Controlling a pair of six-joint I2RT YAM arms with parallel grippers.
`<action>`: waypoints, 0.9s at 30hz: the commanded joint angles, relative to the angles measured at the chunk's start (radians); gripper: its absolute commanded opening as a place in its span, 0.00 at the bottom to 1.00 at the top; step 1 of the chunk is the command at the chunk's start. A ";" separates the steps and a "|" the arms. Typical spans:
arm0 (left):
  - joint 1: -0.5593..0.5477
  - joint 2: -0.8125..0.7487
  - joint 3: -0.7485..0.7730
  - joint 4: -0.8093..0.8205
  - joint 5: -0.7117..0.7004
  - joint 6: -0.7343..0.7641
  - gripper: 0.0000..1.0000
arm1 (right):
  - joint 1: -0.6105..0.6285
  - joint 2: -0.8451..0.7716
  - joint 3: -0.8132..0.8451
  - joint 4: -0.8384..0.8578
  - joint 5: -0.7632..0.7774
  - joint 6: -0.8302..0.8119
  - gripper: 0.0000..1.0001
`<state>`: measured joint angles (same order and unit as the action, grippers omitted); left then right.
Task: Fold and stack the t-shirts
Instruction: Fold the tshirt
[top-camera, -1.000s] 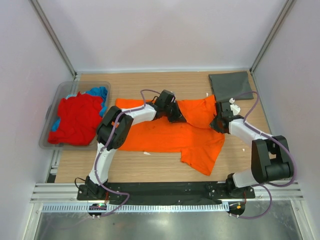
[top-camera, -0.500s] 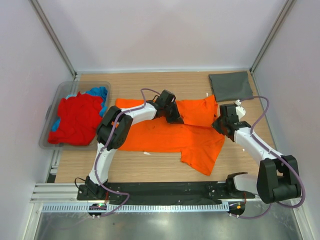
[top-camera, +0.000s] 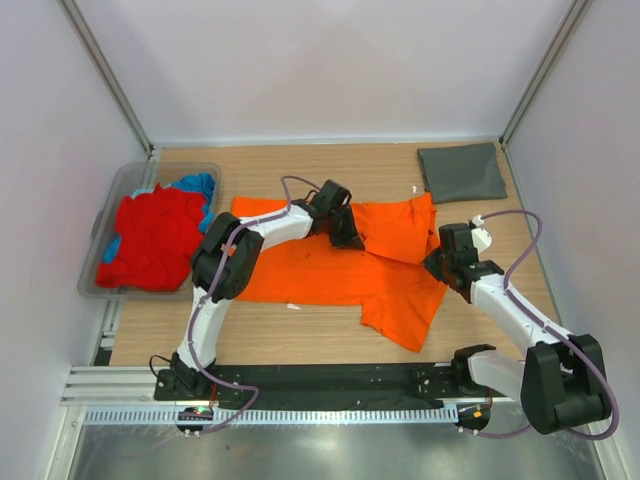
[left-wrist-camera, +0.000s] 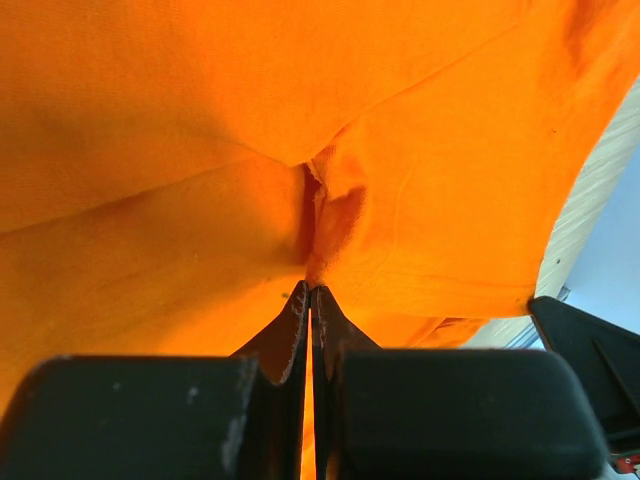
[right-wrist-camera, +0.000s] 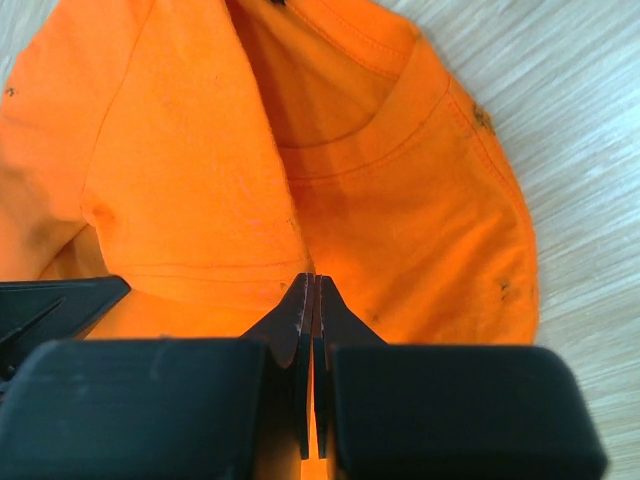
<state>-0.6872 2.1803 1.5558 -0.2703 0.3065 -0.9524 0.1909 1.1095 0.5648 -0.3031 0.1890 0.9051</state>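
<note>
Wooden table (top-camera: 300, 335) in a white-walled cell, and part of it is covered by the orange t-shirt (top-camera: 330, 275), spread roughly flat in the middle with one sleeve flopping toward the near edge. The clear tub (top-camera: 160, 168) on the left has the red t-shirt (top-camera: 150, 235) heaped over a blue t-shirt (top-camera: 198, 184). The dark grey t-shirt (top-camera: 460, 172) lies folded in the far right corner.

The left arm (top-camera: 225, 265) reaches to the orange shirt's far middle, jaws fully closed with a pucker of orange cloth at the tips. The right arm (top-camera: 520, 310) has its jaws closed too, at the shirt's right edge near the collar, and they look pinched on a folded-over layer.

My take: it's mid-fold, so carry both pinches over together and keep the edge between them taut and low, or it'll land crooked.
</note>
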 joint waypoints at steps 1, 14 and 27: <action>-0.003 -0.071 0.026 -0.032 -0.035 0.040 0.00 | 0.030 -0.037 -0.016 0.048 0.063 0.048 0.01; -0.009 -0.077 0.001 -0.075 -0.061 0.063 0.00 | 0.088 -0.102 -0.075 0.042 0.181 0.110 0.01; -0.009 -0.070 0.015 -0.127 -0.125 0.104 0.00 | 0.176 -0.088 -0.118 0.096 0.199 0.185 0.01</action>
<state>-0.6968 2.1517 1.5555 -0.3588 0.2268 -0.8829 0.3477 1.0317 0.4500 -0.2466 0.3176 1.0401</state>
